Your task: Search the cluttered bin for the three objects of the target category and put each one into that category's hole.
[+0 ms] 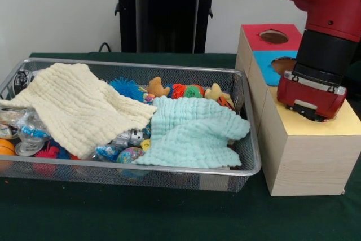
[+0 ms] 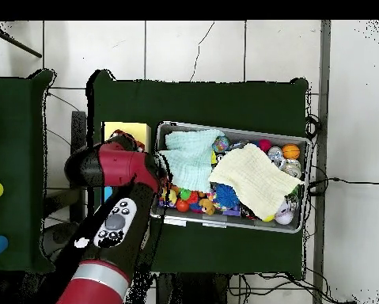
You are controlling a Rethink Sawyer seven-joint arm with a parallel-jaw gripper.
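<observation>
The gripper (image 1: pixel 311 107) hung over the yellow hole (image 1: pixel 333 118), right of the bin (image 1: pixel 246 118); finger state could not be determined. Probably the drop-off step. Remaining targets probably lay under the cloths (image 1: pixel 192 131).

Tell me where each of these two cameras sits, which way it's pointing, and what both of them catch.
Front view: across the table, low, facing the mesh bin and wooden box; the red arm's wrist hangs over the box's yellow top.
Overhead view: above the table, looking straight down; the arm covers most of the box.
Shared: the bin, cream cloth, mint cloth, yellow box top.
</observation>
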